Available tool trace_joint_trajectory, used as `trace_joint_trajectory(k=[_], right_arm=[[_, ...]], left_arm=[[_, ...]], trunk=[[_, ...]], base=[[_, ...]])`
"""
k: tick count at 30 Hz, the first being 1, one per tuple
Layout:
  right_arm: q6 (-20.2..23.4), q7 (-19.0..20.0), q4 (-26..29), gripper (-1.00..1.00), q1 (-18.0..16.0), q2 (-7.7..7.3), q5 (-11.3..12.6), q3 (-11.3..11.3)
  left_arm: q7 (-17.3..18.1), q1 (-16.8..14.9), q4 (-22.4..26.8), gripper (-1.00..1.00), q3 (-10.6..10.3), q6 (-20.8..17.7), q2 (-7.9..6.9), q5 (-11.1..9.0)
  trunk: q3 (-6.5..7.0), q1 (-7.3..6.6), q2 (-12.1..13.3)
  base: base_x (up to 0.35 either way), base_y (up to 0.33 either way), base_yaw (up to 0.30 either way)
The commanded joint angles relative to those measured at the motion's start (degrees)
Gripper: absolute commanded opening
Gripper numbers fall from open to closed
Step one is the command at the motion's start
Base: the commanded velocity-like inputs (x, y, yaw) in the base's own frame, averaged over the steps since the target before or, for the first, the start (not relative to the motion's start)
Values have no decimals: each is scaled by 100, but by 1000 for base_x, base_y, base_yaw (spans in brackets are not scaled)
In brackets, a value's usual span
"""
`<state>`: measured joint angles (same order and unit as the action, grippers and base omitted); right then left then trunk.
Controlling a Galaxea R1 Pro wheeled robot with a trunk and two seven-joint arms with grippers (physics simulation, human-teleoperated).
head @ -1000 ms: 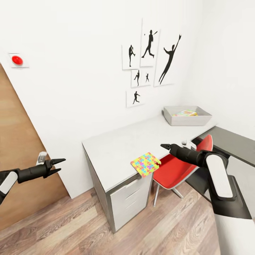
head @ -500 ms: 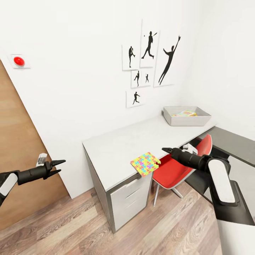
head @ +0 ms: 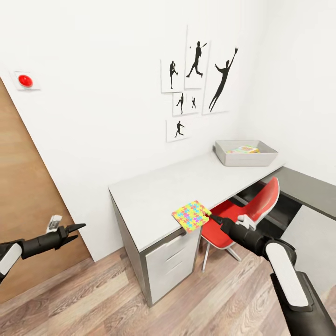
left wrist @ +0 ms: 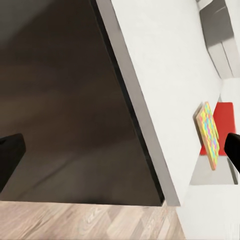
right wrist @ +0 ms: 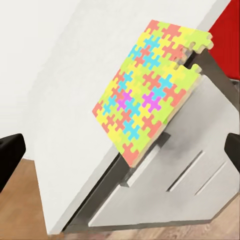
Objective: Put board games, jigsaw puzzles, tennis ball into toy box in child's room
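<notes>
One jigsaw puzzle (head: 191,216), a thin multicolour square, lies on the table (head: 154,193) at its front edge and juts out over the drawers. My right gripper (head: 215,218) is open just right of that jutting corner, a little apart from it. The right wrist view looks straight onto the puzzle (right wrist: 150,87) between the spread fingertips. The toy box (head: 246,158) stands at the far end of the table by the wall, with a flat colourful toy (head: 242,150) inside. Low at the left my left gripper (head: 77,228) is open and holds nothing, in front of the door.
A red chair (head: 235,224) is tucked under the table right beside my right arm. White drawers (head: 175,263) sit below the puzzle. A brown door (head: 28,205) stands at the left. A dark cabinet top (head: 308,186) joins the table at the right. Wood floor spreads in front.
My right arm has dropped and swung left, bringing its gripper from above the chair down beside the puzzle's corner. My left gripper has sunk a little. The puzzle has not moved.
</notes>
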<state>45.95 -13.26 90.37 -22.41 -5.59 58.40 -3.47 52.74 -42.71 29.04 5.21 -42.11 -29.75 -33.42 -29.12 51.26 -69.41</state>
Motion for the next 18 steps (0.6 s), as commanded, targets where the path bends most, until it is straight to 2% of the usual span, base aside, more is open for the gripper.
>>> trace_joint_trajectory(k=[1, 5, 8, 18], right_arm=[[-125, 136, 6, 100, 99, -2, 49, 69], [-391, 579, 0, 100, 363, -18, 18, 163], [-460, 709, 4, 100, 467, -40, 10, 172], [-662, 816, -47, 100, 568, -71, -2, 166]], left_arm=[[8, 10, -2, 100, 7, -21, -2, -16], [13, 28, -3, 100, 7, -4, -6, -15], [10, 33, -3, 100, 7, 2, 2, -17], [8, 40, -4, 100, 7, 17, 17, -22]], trunk=[[-6, 0, -4], [-6, 0, -4], [-6, 0, -4], [-6, 0, -4]], base=[[-53, 0, 0], [-84, 0, 0], [-41, 0, 0], [-8, 0, 0]])
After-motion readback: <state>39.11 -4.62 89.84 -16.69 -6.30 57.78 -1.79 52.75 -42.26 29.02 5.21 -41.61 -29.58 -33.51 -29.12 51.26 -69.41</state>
